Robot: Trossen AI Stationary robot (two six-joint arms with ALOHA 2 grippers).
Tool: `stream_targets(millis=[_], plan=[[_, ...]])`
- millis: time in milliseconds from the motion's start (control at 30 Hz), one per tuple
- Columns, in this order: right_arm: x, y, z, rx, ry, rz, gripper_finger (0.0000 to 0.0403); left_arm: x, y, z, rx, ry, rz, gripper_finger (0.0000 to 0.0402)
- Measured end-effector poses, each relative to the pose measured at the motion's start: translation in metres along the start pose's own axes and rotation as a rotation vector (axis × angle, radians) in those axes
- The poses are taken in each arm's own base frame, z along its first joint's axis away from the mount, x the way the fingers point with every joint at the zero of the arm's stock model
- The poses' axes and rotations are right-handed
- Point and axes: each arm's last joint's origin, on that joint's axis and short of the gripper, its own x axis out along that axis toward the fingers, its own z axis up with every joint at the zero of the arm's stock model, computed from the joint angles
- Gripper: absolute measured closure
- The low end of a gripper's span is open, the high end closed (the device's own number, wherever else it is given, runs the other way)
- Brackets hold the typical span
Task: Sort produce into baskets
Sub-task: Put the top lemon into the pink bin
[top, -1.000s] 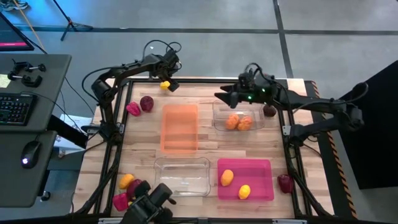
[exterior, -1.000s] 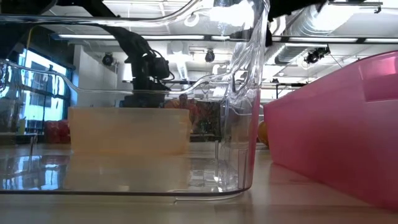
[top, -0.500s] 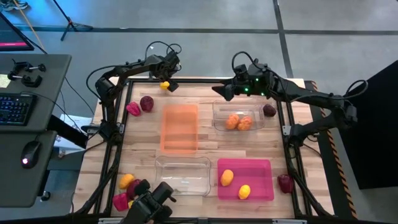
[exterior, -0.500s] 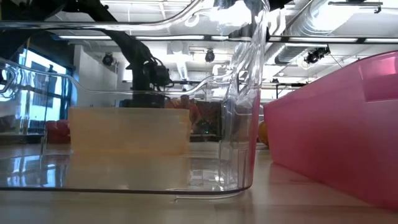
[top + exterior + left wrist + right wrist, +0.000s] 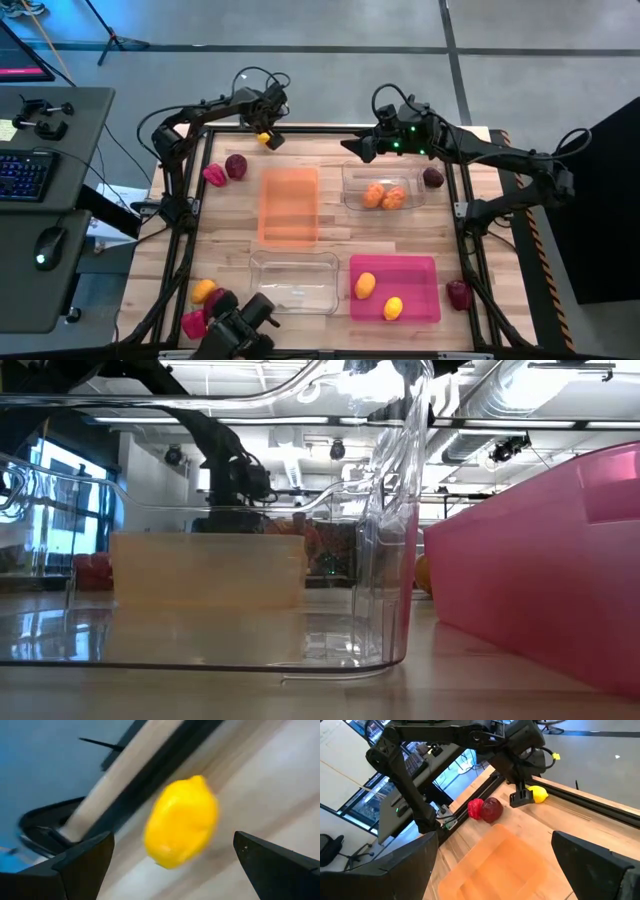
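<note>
A yellow lemon [image 5: 264, 138] lies on the table at its far edge, left of centre. My left gripper [image 5: 270, 132] hovers open at it; in the left wrist view the lemon [image 5: 181, 822] sits ahead of and between my two spread fingers, untouched. My right gripper [image 5: 358, 148] is open and empty above the far left corner of the far clear tray [image 5: 352, 176], which holds orange round fruits [image 5: 383, 196]. The orange tray [image 5: 290, 205], near clear tray [image 5: 293, 282] and pink tray [image 5: 415, 268] lie mid-table. The right wrist view shows the lemon [image 5: 537, 794] beside my left gripper [image 5: 520, 797].
A red pepper [image 5: 212, 175] and a maroon fruit [image 5: 236, 165] lie left of the orange tray. The pink tray holds two yellow-orange fruits [image 5: 365, 285]. Maroon fruits lie at the right [image 5: 433, 178] and near right [image 5: 458, 294]. Several fruits [image 5: 203, 291] cluster near left by a dark device [image 5: 240, 325].
My right gripper has drawn back from over the far clear tray toward the table's far edge, staying open and empty, and has then kept still.
</note>
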Motion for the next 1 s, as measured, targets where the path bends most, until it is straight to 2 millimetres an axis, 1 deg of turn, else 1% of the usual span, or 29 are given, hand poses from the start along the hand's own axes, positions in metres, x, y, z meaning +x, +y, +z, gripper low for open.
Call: stream_targets(millis=[100,200,267,367,500,733,867,933,1000], plan=[[0.000,0.000,0.000,-0.005,-0.006,-0.009,0.0024,-0.005,0.005,0.002,-0.043,-0.060,-0.086,0.0005],[0.000,-0.001,0.000,-0.007,-0.013,-0.019,0.0024,-0.004,0.014,0.003,-0.062,-0.085,-0.088,0.0005],[0.000,-0.001,0.000,0.002,-0.013,-0.019,0.0024,0.000,0.015,0.000,-0.041,-0.072,-0.089,0.0005],[0.000,-0.001,0.000,0.001,-0.014,-0.020,0.0024,0.009,0.011,-0.008,-0.005,-0.044,-0.129,0.0005],[0.000,-0.001,0.001,0.004,-0.020,-0.028,0.0024,0.020,0.007,-0.012,-0.026,-0.062,-0.143,0.0005],[0.000,-0.001,0.001,0.028,-0.024,-0.034,0.0024,0.027,0.006,-0.013,-0.041,-0.101,-0.129,0.0005],[0.000,-0.001,0.001,0.052,-0.024,-0.034,0.0024,0.031,0.003,-0.015,-0.007,-0.107,-0.134,0.0006],[0.000,-0.001,0.001,0.054,-0.024,-0.034,0.0024,0.031,0.001,-0.015,0.009,-0.103,-0.133,0.0014],[0.000,-0.001,0.001,0.054,-0.024,-0.034,0.0024,0.030,0.000,-0.014,0.013,-0.117,-0.131,0.0033]])
